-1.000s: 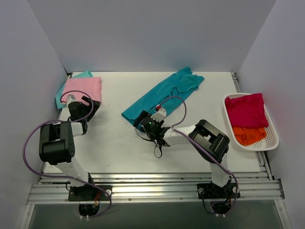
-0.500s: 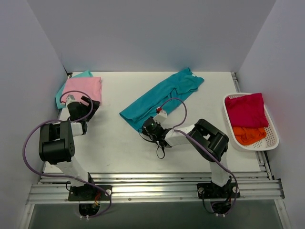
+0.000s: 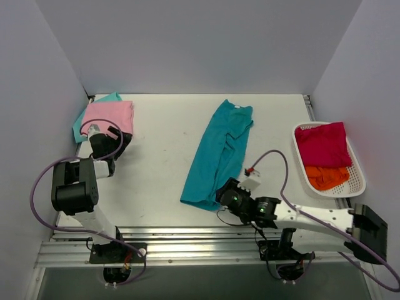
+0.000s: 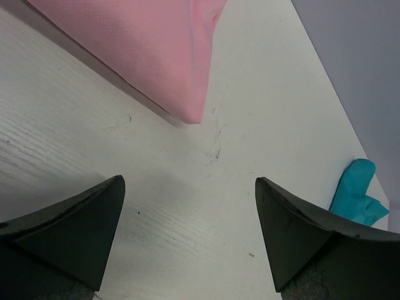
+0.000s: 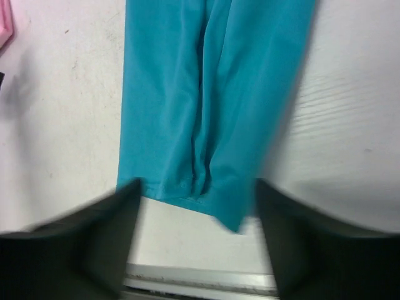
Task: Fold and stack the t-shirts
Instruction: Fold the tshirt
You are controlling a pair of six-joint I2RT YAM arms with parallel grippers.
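A: How far along is it?

B: Partly, I'd say. A folded pink cloth t-shirt (image 3: 110,117) lies on a light mint-teal cloth t-shirt (image 3: 107,98) at the white counter's (image 3: 156,181) far left corner. The large teal cloth t-shirt (image 3: 220,152) lies mid-counter as a long strip, seemingly folded only lengthwise.

A: The arms?

B: The left gripper's (image 4: 187,187) jaws are wide apart and empty beside the pink one. The right gripper's (image 5: 197,187) jaws are spread at the teal hem, gripping nothing. A crimson t-shirt (image 3: 322,144) and an orange t-shirt (image 3: 326,177) lie unfolded in the white plastic basket (image 3: 299,159).

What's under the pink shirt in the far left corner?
A mint shirt; only its far and left edges show past the pink shirt. The rest is covered.
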